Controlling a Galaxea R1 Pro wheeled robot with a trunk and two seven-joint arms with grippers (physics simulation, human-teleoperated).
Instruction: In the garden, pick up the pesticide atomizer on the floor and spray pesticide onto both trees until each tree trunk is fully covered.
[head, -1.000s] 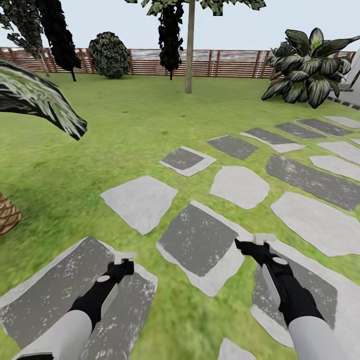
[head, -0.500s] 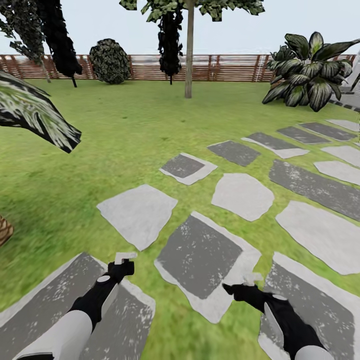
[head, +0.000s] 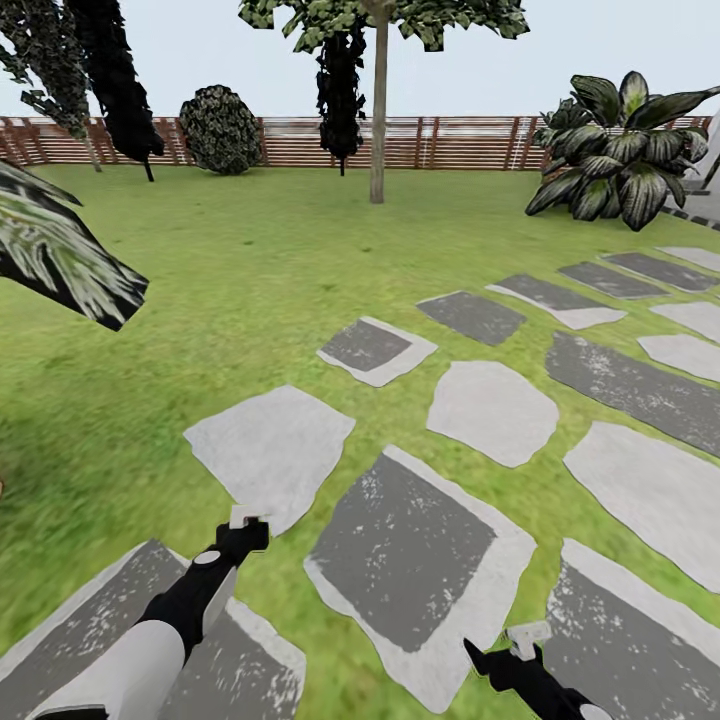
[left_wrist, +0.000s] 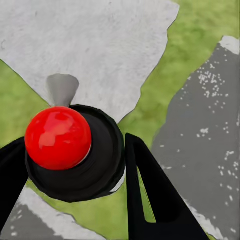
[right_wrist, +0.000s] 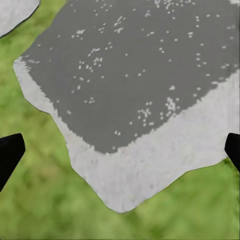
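Atomizer in the left gripper, over the stone path

The pesticide atomizer (left_wrist: 67, 150), red top showing, is sitting between the left gripper's (head: 243, 528) dark fingers (left_wrist: 150, 200), which are closing on it above grey slabs (head: 420, 560) in grass (head: 250, 260). The right gripper (right_wrist: 120, 150) is hanging wide open, holding nothing. A tree trunk (head: 379, 110) is standing near the fence (head: 450, 140).
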